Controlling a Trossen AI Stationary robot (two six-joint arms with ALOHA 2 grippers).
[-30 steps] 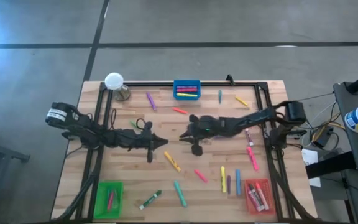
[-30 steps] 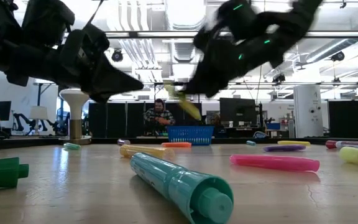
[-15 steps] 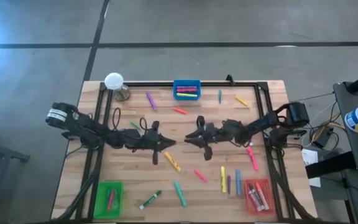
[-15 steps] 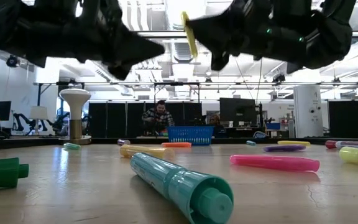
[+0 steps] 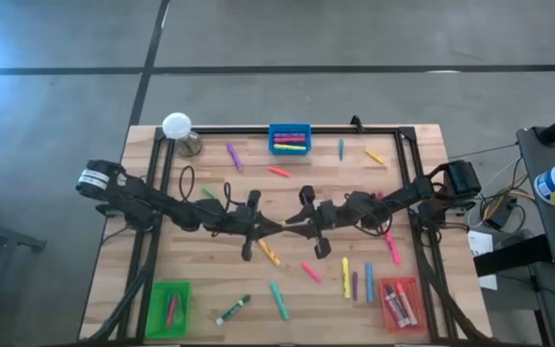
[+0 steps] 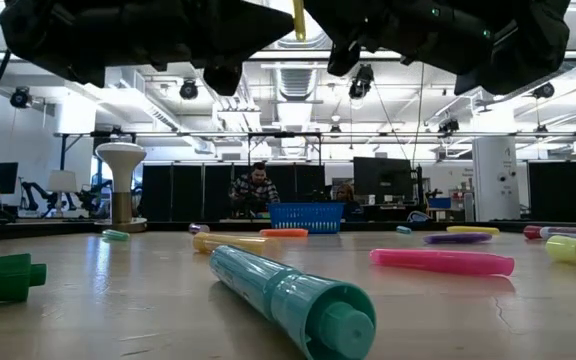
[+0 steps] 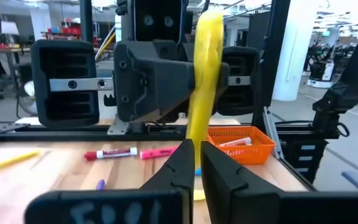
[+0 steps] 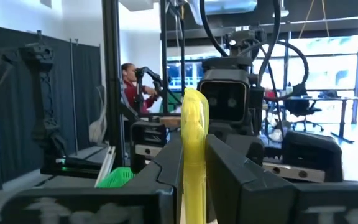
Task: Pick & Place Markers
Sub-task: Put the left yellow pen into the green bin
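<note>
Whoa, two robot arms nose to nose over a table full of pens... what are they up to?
The two arms have met in mid-air above the middle of the table, passing one yellow marker between them. Only the right pincer is shut on it. Many other markers lie scattered on the wood, and some already sit in the blue tray, green tray and red tray.

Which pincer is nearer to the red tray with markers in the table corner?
The right pincer. It hangs over the table's middle, on the red tray's side; the left pincer meets it there from the far side, with only the right one on a yellow marker.
</note>
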